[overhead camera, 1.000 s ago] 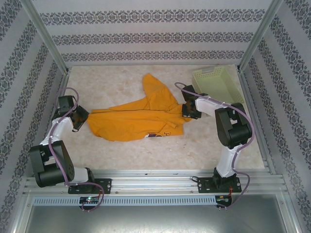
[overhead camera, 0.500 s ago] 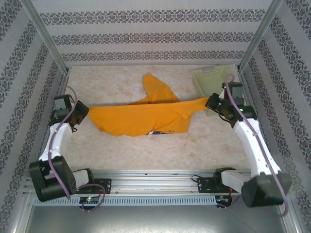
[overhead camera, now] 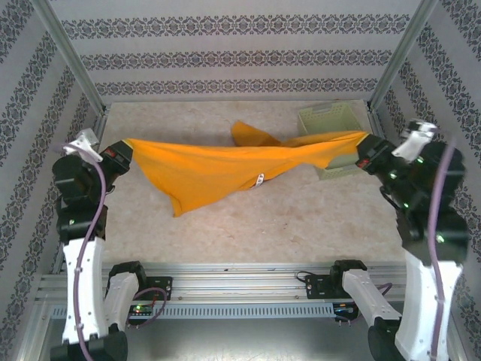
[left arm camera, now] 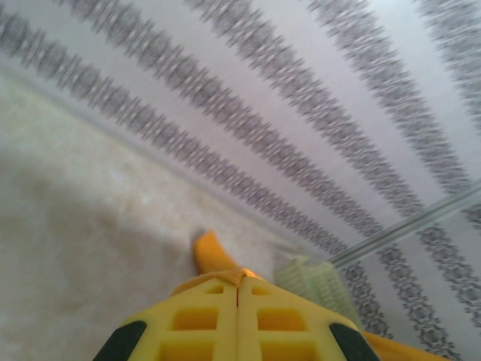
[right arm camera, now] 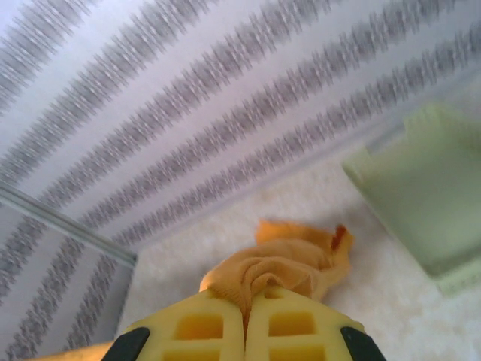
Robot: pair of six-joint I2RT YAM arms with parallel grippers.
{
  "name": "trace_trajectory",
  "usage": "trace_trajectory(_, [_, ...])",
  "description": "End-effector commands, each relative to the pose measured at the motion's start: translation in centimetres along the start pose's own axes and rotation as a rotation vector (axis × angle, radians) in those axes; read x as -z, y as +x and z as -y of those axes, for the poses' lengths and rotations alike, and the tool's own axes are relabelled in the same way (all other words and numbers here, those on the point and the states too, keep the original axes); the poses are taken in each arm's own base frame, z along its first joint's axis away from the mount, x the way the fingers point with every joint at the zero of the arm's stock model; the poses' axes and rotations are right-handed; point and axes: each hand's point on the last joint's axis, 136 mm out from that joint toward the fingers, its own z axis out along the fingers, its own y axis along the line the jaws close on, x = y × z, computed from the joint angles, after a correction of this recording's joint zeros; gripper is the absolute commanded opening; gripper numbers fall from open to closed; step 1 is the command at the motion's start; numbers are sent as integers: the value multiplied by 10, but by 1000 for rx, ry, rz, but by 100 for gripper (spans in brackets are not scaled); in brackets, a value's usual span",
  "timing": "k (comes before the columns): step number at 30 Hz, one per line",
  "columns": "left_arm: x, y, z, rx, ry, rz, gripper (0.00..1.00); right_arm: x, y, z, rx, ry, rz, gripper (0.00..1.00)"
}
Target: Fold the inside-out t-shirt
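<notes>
Top view: t-shirt [overhead camera: 225,167] hung stretched between the two tools, long axis running left-right across the table [overhead camera: 285,226]. Left tool [overhead camera: 126,153] was clamped on the shirt's left end, right tool [overhead camera: 364,153] on its right end, the right one somewhat higher. The middle sagged. One flap hung down toward the near-left, and I couldn't tell whether its tip touched the table. A bunched part trailed on the far side. The right end passed over the green basket [overhead camera: 328,118]. Both arms were reared up tall off their bases, wrists turned inward to face each other. Neither arm was nearer, since each owned one end. My read: the lay-down has to be a synced two-arm move along that axis.

Left wrist: left tool [left arm camera: 238,284] had its jaws pressed together, with orange cloth [left arm camera: 211,254] pinched at the tips and running away from it toward the basket [left arm camera: 316,282]. Camera was tipped up at the striped wall.

Right wrist: right tool [right arm camera: 246,301] was closed on a bunched wad of t-shirt [right arm camera: 282,259]. The basket [right arm camera: 421,188] sat off to its right.
</notes>
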Motion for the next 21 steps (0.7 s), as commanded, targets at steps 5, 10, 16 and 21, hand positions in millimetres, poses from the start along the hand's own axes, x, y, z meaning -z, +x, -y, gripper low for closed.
trace_trajectory(5, [25,-42,35,-90,-7,121,0,57,-63,-18,71,43,287,0])
trace_trajectory(10, [-47,-33,-11,29,-118,-74,0,-11,-69,-16,63,44,181,0])
trace_trajectory(16, [-110,-31,-44,45,-228,-150,0,-104,-80,-3,60,60,110,0])
trace_trajectory(21, [-160,-61,-48,9,-275,-124,0,-162,-107,-22,32,-26,103,0])
